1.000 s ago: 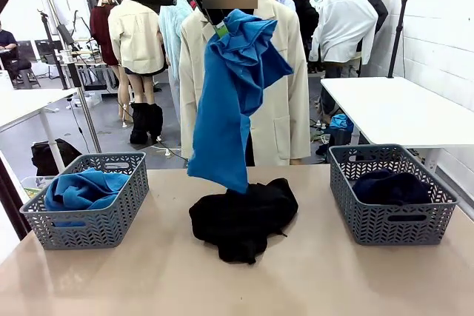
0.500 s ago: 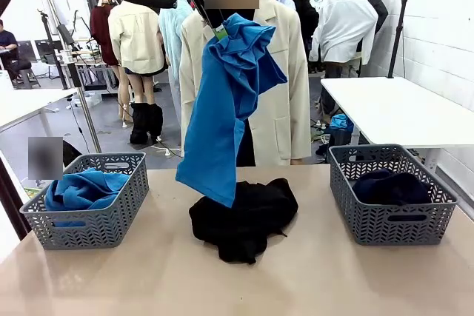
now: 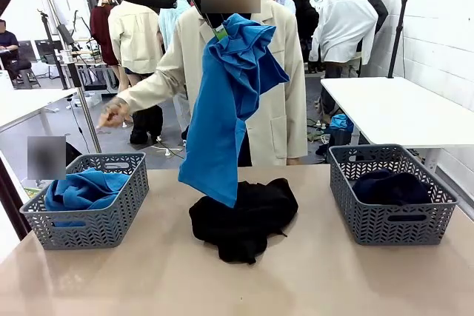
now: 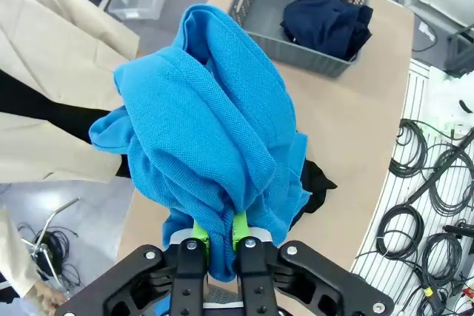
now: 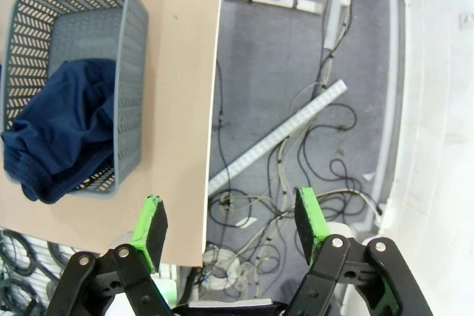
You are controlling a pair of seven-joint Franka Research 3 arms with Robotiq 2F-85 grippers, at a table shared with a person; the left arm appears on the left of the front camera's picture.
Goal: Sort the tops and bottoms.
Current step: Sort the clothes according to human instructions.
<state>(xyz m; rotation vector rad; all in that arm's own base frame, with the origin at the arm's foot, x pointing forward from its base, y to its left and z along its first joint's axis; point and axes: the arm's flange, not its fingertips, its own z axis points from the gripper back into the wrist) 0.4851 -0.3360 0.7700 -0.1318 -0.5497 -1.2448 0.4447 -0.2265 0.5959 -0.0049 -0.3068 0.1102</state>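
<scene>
High above the table's middle, my left gripper (image 3: 217,29) is shut on a bright blue garment (image 3: 226,101) that hangs down to just over a black garment (image 3: 243,216) heaped on the table. In the left wrist view the green pads (image 4: 198,233) pinch the blue cloth (image 4: 211,131). The left grey basket (image 3: 89,199) holds another blue garment (image 3: 80,186). A dark navy garment (image 3: 389,185) lies in the right grey basket (image 3: 389,192). My right gripper (image 5: 231,226) is open, looking down past the table edge at the floor, beside that basket (image 5: 44,86).
A person in a cream coat (image 3: 278,101) stands at the far side, one hand (image 3: 113,114) stretched out over the left basket's side. Cables (image 5: 296,153) lie on the floor right of the table. White tables stand behind.
The person's arm has come out to the left, hand now extended above the left basket. The hanging blue garment swung slightly left and back.
</scene>
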